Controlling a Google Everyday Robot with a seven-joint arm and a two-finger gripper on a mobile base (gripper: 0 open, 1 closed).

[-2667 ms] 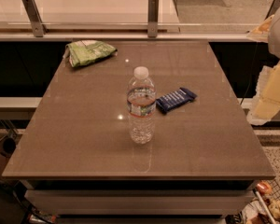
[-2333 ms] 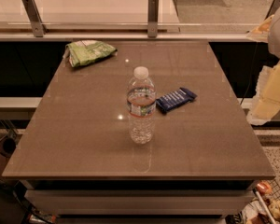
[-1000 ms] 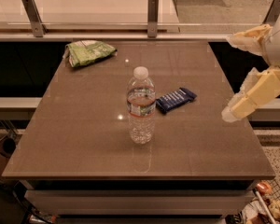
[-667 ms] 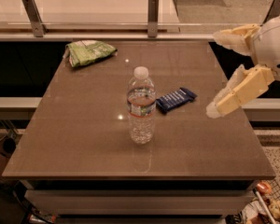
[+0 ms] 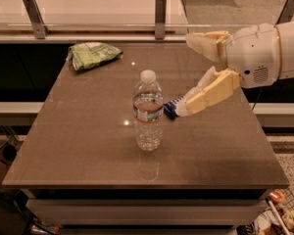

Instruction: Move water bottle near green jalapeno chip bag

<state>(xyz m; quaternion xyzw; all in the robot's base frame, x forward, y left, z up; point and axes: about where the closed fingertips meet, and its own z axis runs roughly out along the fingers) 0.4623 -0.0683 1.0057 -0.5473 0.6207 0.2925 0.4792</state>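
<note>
The water bottle (image 5: 147, 112) stands upright near the middle of the brown table (image 5: 88, 136), clear with a white cap and a thin red-edged label band. The green jalapeno chip bag (image 5: 91, 55) lies wrinkled at the table's far left corner, well apart from the bottle. My gripper (image 5: 185, 73) comes in from the right, above the table to the right of the bottle and a little beyond it. It is open and empty, with one cream finger high (image 5: 206, 42) and the other low (image 5: 208, 93).
A dark blue snack bar wrapper (image 5: 172, 106) lies just right of the bottle, partly hidden behind my lower finger. A counter with metal posts (image 5: 160, 10) runs behind the table. Floor clutter shows at the lower right (image 5: 277, 214).
My gripper has swung in from the right edge of the view to over the table, leftward toward the bottle. The bottle, chip bag and wrapper have not moved.
</note>
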